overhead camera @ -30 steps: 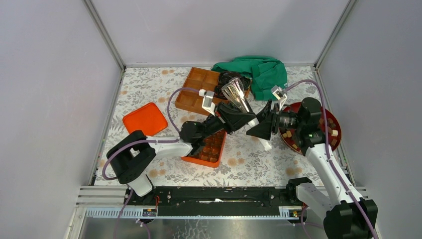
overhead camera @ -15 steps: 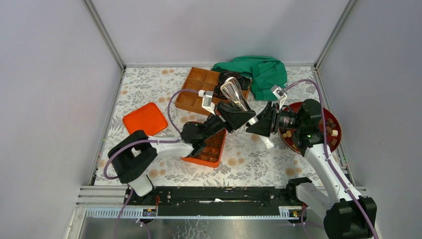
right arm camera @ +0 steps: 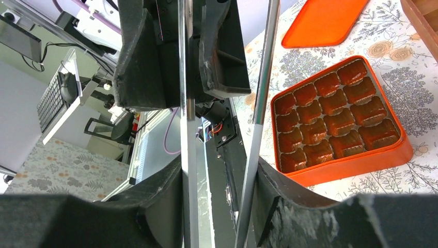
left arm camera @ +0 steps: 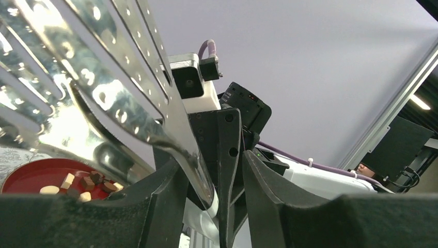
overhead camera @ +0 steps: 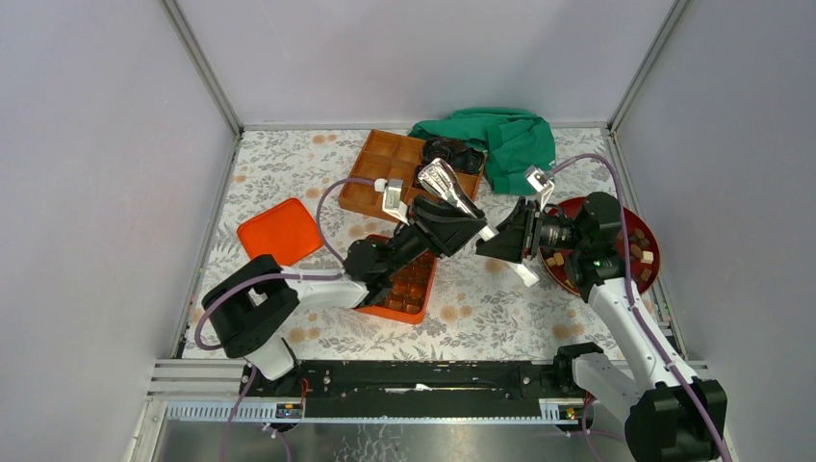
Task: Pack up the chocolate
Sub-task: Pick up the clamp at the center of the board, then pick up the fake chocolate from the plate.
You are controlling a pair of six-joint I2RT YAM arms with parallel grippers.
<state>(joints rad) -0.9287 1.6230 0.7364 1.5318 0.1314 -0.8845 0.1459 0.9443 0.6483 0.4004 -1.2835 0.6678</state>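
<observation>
Right wrist view: the right fingers (right arm camera: 155, 201) pinch both arms of the tongs (right arm camera: 187, 77), while the left fingers (left arm camera: 165, 206) stand spread, the tongs loose between them. The chocolate (left arm camera: 85, 182) lies in the red bowl (left arm camera: 31, 173) at right. A firm, centred hold should come first; then draw the tongs straight out toward the bowl.

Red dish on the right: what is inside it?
Small chocolate pieces, brown, tan and cream, lie loose in the red dish. The right arm hangs over the dish's middle in the top view, so what lies under it cannot be seen.
</observation>
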